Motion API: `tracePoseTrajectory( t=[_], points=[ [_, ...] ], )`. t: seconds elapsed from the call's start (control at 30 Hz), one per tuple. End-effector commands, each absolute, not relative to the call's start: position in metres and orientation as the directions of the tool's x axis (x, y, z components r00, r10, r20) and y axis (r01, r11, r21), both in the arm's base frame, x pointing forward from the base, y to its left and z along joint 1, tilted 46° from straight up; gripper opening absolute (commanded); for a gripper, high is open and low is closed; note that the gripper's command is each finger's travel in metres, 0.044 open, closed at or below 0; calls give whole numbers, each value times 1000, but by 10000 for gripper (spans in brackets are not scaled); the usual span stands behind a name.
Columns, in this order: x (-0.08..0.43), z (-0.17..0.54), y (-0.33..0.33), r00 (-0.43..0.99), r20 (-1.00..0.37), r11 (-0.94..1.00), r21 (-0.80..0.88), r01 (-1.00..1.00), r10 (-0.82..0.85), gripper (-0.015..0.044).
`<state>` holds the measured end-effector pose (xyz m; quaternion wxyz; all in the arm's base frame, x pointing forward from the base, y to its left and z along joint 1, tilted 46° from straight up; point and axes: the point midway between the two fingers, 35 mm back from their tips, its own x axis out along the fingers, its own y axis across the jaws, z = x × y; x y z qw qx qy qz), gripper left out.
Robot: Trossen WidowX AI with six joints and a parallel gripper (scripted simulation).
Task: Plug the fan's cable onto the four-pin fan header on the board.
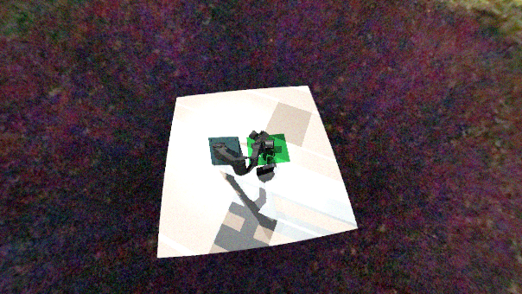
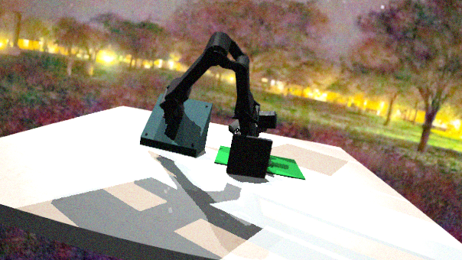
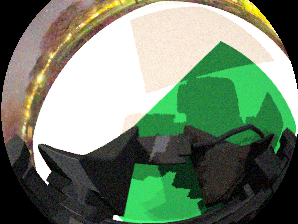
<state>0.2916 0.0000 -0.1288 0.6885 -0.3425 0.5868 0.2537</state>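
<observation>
My gripper (image 1: 268, 156) (image 3: 161, 130) points down over the green board (image 1: 282, 157) (image 2: 294, 170) (image 3: 262, 82). Its fingers stand part open. The dark plug block (image 3: 162, 149) shows between and just behind the fingertips in the wrist view, and I see no firm grip on it. The black cable (image 3: 248, 126) arcs from beside the plug over the right finger. The black square fan (image 1: 265, 169) (image 2: 249, 157) stands upright at the board's near edge and hides the fingertips in the exterior view. The four-pin header cannot be made out, nor how deep the plug sits.
The teal base plate (image 1: 213, 152) (image 2: 203, 111) under the arm is left of the board. The fan is an upright obstacle close beside the gripper. The arm's shadow falls across the table (image 1: 190, 130) (image 2: 76, 153) toward the near side.
</observation>
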Motion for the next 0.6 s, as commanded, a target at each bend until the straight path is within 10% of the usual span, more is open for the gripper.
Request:
tracePoseTrajectory(
  t=[0.0, 0.57],
  points=[
    [287, -140, 4, 115, -990, 645, -142, -751, -85, 205],
    [288, -129, 15, -16, -953, 657, -197, -727, -303, 205]
  ],
)
